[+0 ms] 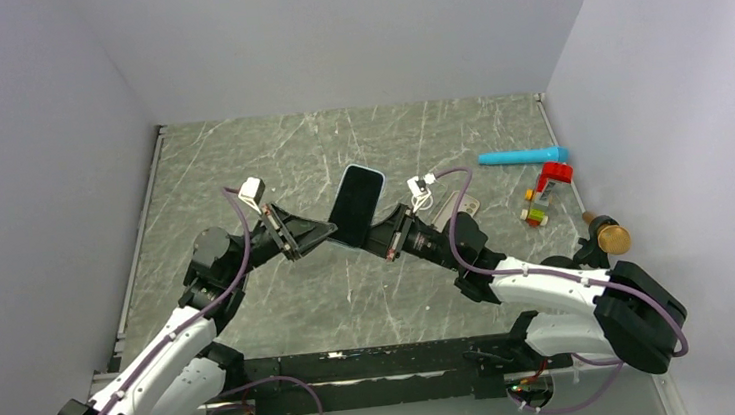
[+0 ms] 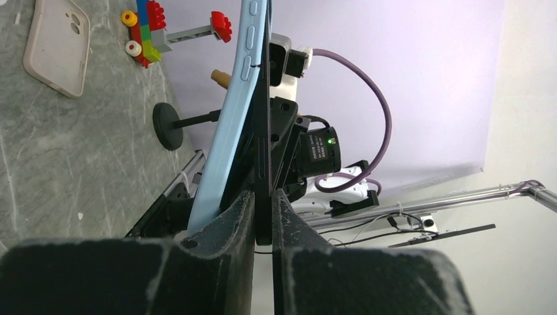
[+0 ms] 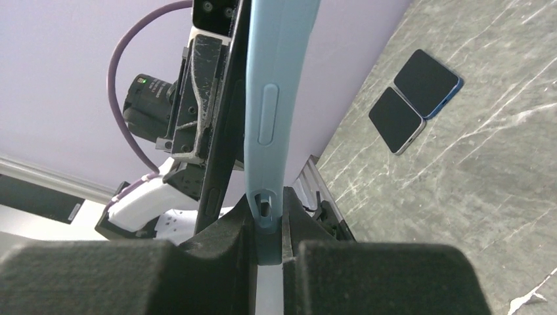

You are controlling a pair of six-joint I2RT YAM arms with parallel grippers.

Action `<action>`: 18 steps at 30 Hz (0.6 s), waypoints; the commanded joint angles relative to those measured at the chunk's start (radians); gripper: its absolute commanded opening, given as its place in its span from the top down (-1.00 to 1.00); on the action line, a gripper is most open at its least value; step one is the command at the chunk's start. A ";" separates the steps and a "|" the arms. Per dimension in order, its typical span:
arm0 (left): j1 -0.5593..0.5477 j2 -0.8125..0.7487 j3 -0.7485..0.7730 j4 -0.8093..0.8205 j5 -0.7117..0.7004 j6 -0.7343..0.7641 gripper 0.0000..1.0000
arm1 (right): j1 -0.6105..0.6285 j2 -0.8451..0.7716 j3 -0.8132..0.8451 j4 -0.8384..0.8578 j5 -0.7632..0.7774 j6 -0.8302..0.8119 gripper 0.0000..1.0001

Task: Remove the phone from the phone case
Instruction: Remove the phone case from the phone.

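1. Position of the work piece. The phone (image 1: 355, 204) is held clear of the table (image 1: 302, 304), near its centre, between the two arms. It stands tilted, with the dark screen facing the top camera. The light blue phone case (image 2: 230, 118) is still on it.

2. Left gripper (image 1: 331, 233). The fingers are clamped on the lower left edge of the phone. In the left wrist view the two pads meet on the thin black slab, and the blue case wall runs outside the left-hand pad.

3. Right gripper (image 1: 371, 237). The fingers are clamped on the lower right edge. In the right wrist view the pads pinch the blue case wall at its corner, and the dark phone edge lies just beside that wall, outside the pinch.

4. Seating. The case wall bows away from the phone along the gripped edges. The far end may still be seated, but the wrist views do not show it clearly.

5. Other items on the table. A beige case (image 1: 459, 207) lies flat just behind the right gripper. Coloured toy bricks (image 1: 543, 192), a cyan cylinder (image 1: 520, 157) and a brass-coloured knob (image 1: 607, 237) lie near the right wall
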 commanded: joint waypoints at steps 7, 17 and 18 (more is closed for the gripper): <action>0.017 0.110 0.090 0.164 0.100 -0.062 0.82 | -0.016 0.006 0.045 0.050 -0.104 -0.085 1.00; 0.016 0.138 0.200 -0.123 0.210 0.178 -0.05 | -0.016 -0.029 0.095 -0.096 -0.186 -0.171 1.00; 0.017 0.142 0.201 -0.123 0.216 0.190 -0.05 | -0.016 -0.028 0.103 -0.102 -0.195 -0.177 1.00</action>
